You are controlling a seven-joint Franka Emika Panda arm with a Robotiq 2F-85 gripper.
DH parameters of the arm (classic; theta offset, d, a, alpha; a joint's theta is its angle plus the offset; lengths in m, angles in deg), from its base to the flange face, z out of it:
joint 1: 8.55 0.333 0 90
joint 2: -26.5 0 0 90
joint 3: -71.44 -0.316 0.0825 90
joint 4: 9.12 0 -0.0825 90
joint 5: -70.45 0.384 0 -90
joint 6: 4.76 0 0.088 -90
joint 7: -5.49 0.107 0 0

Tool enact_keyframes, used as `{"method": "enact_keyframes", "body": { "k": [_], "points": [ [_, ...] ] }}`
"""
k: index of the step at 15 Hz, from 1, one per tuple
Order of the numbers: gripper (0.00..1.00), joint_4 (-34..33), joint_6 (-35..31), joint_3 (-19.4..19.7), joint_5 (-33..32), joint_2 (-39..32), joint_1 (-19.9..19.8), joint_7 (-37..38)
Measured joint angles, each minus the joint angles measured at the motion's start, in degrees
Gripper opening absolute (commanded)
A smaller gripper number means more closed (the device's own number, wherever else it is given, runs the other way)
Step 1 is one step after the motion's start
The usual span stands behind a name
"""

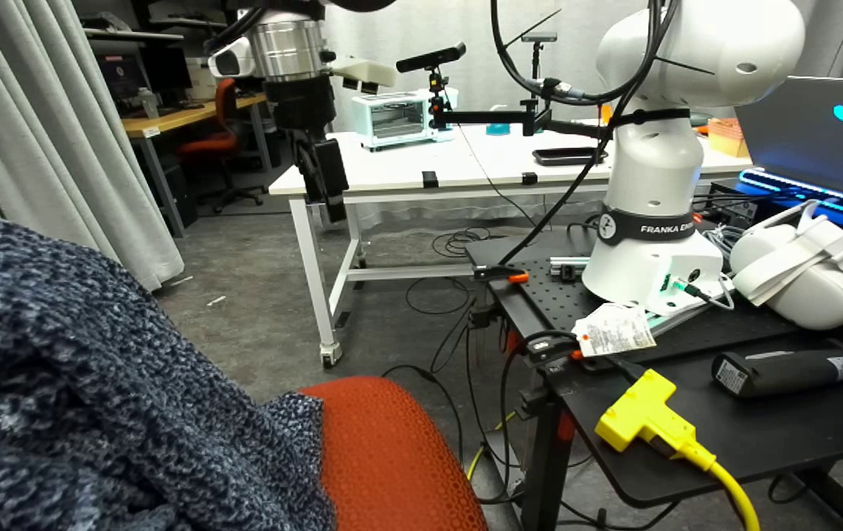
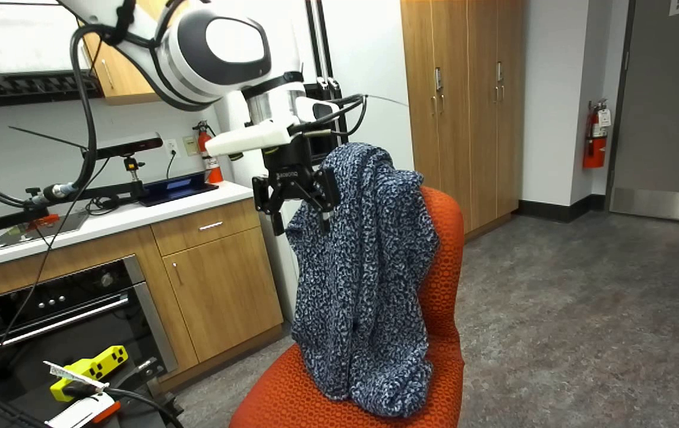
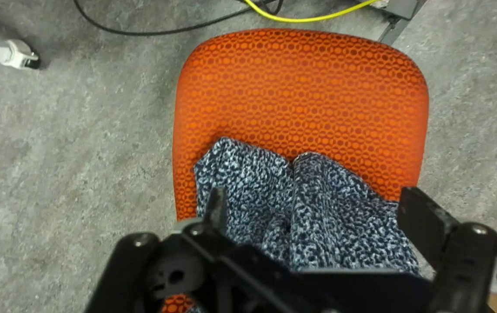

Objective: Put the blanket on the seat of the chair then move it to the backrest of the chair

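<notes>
Floor (image 3: 78,143): mottled grey, below the end effector (image 2: 301,224)
Cupboards (image 2: 452,154): wooden, well beyond it
Curtain (image 1: 421,29): pale, beyond it
Door (image 2: 666,107): grey, well apart

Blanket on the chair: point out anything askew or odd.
The blanket looks lopsided: in an exterior view, one edge of the backrest is bare, and the cloth ends rumpled on the seat rather than draping neatly.
</notes>
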Motion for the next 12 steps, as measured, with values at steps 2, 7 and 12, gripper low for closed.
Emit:
{"method": "enact_keyframes", "body": {
  "k": [2, 7, 12],
  "points": [
    [1.0, -1.2, -4.7, -1.4, -0.7, -2.9, 0.2, 0.1],
    [1.0, -5.8, -12.1, -4.7, -0.3, -7.6, 1.1, 0.1],
    [1.0, -11.4, -14.8, -7.4, 1.3, -10.7, 1.7, 0.1]
  ]
}}
